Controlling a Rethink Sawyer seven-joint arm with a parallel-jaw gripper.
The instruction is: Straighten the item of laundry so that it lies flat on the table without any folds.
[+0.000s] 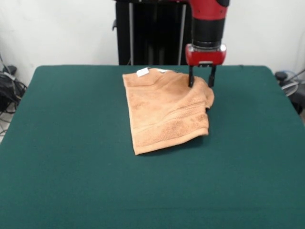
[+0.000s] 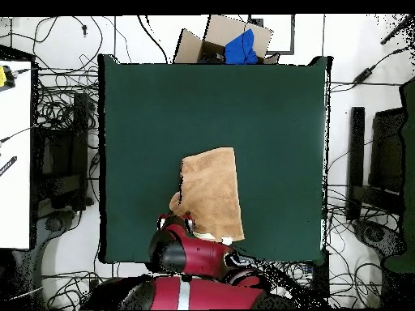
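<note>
From the left of the front view I see nothing but bare green table [image 1: 66, 157] until the towel [image 1: 164, 112], which sits in the upper middle of the frame, near the far edge, with a white tag [image 1: 142, 72] at its top left corner. It is not flat yet — I read it as folded over on itself, a border band running across the lower part and the right corner bunched into a rounded lump. Further right, at that lump, my gripper [image 1: 200, 82] hangs with its jaws apart, tips at or just above the cloth — I can't tell whether they touch. Overhead, the towel [image 2: 211, 191] lies low of centre, the arm beneath it. I judge the unfolding barely begun: the doubled layer must be opened and the corner smoothed.
</note>
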